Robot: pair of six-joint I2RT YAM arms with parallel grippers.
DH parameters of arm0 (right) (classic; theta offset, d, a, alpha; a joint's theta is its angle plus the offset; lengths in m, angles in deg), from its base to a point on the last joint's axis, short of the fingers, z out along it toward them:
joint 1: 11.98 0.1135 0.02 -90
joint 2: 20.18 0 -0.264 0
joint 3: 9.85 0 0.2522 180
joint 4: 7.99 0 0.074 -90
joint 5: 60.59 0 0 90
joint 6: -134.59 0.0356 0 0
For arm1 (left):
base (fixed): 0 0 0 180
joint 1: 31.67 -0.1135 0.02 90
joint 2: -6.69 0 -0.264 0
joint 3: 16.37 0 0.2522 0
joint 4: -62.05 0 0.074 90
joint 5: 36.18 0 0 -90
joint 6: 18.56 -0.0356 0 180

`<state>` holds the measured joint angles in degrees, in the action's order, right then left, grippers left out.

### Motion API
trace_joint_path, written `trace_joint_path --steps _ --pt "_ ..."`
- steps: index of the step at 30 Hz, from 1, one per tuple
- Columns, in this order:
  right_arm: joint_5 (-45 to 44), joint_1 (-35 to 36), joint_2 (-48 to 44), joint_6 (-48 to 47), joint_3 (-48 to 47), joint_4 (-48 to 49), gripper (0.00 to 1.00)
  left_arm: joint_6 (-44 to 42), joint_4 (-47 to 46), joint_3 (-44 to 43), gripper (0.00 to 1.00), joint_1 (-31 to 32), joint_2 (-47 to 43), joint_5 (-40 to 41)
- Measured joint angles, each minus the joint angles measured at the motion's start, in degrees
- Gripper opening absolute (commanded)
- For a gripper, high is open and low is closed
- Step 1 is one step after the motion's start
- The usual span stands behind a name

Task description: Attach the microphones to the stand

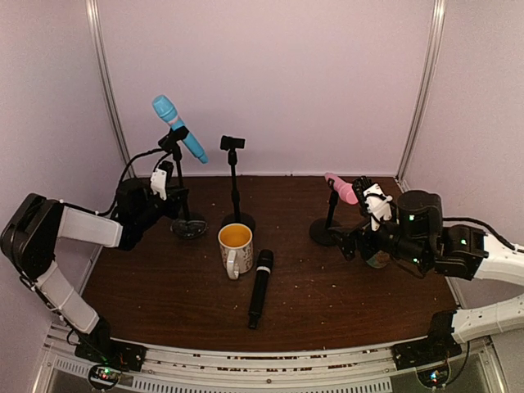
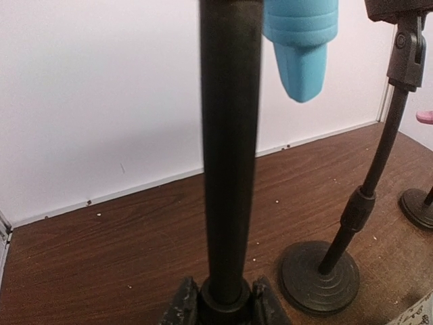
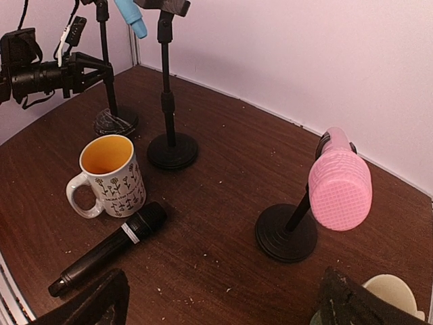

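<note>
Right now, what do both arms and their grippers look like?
Both arms pair white link covers with black joint housings. The left arm trails a black cable above its wrist; the right arm shows small green lights. Each wrist carries a white bracket. The left gripper and right gripper have black, scuffed fingers.

Soft, even light with a pinkish cast fills all three views. The walls [image 1: 286, 82] read bright and the dark table [image 1: 327, 295] dim, with only faint shadows. The overhead view darkens toward its corners, and its rails [image 1: 106, 90] lean. The near pole [image 2: 230, 156] is blurred. The right pincer [image 3: 223, 288] shows as dark, soft shapes at the bottom edge.
</note>
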<state>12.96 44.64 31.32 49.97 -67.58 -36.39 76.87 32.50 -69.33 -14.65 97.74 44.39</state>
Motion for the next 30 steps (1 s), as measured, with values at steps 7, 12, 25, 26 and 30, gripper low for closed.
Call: trace_joint_path --steps 7,12,25,26,30 --pt "0.1 0.0 0.0 0.3 0.5 0.4 0.98 0.3 -4.4 2.3 0.19 0.0 2.3 -1.3" --pt "0.4 0.0 0.0 0.6 0.9 0.9 0.98 1.2 -5.4 4.4 0.24 0.0 2.7 -1.0" --pt "1.0 0.0 -2.5 0.5 3.5 2.6 0.98 4.5 -6.0 9.2 0.64 3.1 -2.5 8.4" --pt "1.0 0.0 -2.6 0.5 3.8 2.8 0.98 4.3 -6.0 10.8 0.64 4.0 -3.5 9.6" --pt "1.4 0.0 -2.4 0.4 3.9 3.3 0.98 4.1 -4.5 14.9 0.63 7.6 -6.4 13.5"
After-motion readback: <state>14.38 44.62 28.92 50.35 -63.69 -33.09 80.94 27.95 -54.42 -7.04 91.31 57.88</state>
